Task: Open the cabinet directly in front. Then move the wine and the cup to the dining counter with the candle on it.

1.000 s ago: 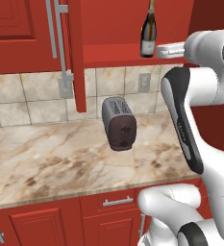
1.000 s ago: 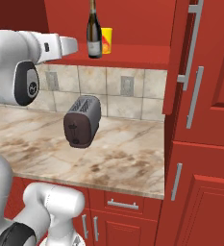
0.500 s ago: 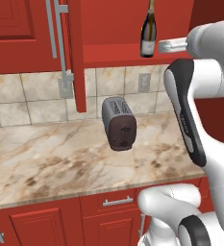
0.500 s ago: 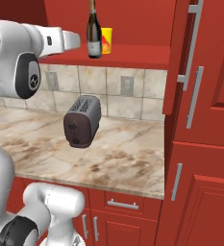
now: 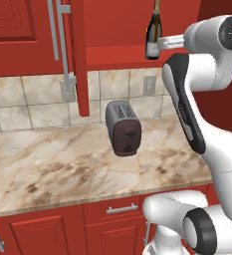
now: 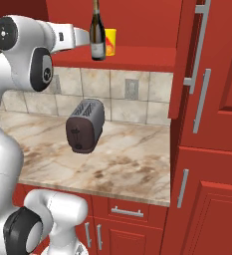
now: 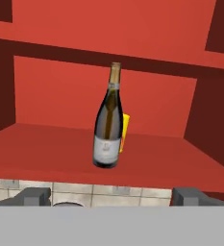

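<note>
Red upper wall cabinet (image 6: 137, 55) stands open; doors swung aside, long silver bar handles (image 6: 199, 50) visible at right in the right base view. Door step looks done, so I judge the step in hand is approach and pickup of the bottle.

Tall dark glass wine bottle w/ gold-foiled neck and pale label (image 7: 108, 127) stands upright on the red inner shelf (image 7: 51, 153), near the front edge, roughly centred ahead of the hand camera. Small yellow cylindrical cup (image 6: 110, 42) sits just behind and beside it, part hidden by the bottle in the hand view; cannot tell if the two touch.

Two-finger gripper (image 7: 111, 196): jaws spread fully, nothing between them. Finger tips sit above the shelf's front lip, well short of the bottle. From the base views the hand sits at bottle height, in front of the bottle, short of it.

Below: dark brown two-slot toaster (image 5: 123, 127) on the marbled worktop (image 5: 48, 169), clear of the arm's path.

How I'd run the pickup, as judgement:
- Keep the hand at this height so the fingers clear the shelf lip before going in.
- Advance straight, bottle centred between the fingers; close on the wide body at label height, not the slim neck.
- Don't overshoot: pushing the bottle back would knock the cup.
- Lift slightly before withdrawing; keep the bottle upright, mind the top of the cabinet opening.

Dining counter and candle not located from here.
</note>
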